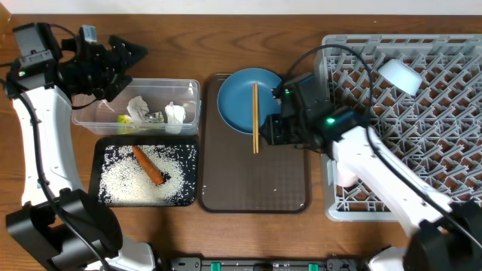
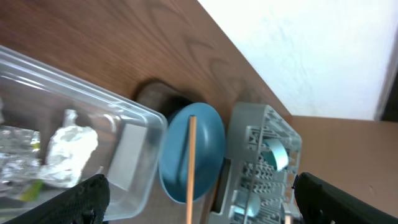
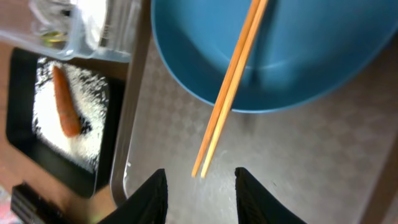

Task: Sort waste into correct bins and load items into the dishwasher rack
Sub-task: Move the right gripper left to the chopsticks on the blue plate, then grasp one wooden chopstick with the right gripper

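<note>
The dark-blue plate (image 1: 239,102) lies at the back of the brown serving tray (image 1: 256,188), with the wooden chopsticks (image 1: 255,120) lying across it. My right gripper (image 3: 200,175) hovers low over the tray, open, the chopsticks' (image 3: 227,93) near tips just ahead of its gap and nothing between the fingers. My left gripper (image 2: 200,180) is wide open and empty above the back left of the clear tub (image 1: 191,84), which holds napkins (image 1: 138,108) and a wrapper (image 1: 123,118). Carrot (image 1: 148,165) and rice (image 1: 124,184) lie in the black tray (image 1: 96,172).
The grey dishwasher rack (image 1: 437,128) fills the right side, a light-blue cup (image 1: 399,75) lying on its pegs at the back. My right arm reaches from the front right across the rack's left edge. Bare wooden table runs along the back.
</note>
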You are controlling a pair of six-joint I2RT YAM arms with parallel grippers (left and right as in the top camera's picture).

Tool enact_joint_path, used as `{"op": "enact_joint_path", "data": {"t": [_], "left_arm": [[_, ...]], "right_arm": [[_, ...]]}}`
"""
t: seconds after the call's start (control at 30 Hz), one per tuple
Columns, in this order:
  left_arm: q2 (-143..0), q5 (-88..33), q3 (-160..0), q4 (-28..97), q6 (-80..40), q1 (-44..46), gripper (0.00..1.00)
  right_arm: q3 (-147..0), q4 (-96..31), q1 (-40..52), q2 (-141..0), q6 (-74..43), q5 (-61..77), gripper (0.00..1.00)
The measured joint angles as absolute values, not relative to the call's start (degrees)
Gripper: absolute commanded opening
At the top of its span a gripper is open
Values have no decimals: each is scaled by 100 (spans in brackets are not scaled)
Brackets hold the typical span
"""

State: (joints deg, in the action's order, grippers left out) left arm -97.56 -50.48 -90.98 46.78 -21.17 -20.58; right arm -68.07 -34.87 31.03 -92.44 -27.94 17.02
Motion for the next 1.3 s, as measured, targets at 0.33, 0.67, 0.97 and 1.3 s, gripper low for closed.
{"op": "enact_joint_path", "data": {"t": [0.33,0.67,0.97,1.3], "left_arm": [[-9756,-4156,-9098,4692,-2117,-2062,96],[-9756,-3859,-9098,4694,-2117,-2062,96],[-9756,-3857,-9098,4692,-2117,-2062,96],[-9756,-3854,-9098,4692,-2117,-2062,96]], "right_arm": [[-6803,-3234,3223,-10158,-3736,1603,20],[-6801,-3105,3223,-10261,-4053,1621,21],[-6801,-2998,3345,-10261,-4152,1629,20],[-6801,-2941,3465,-10261,-4233,1559,8]]}}
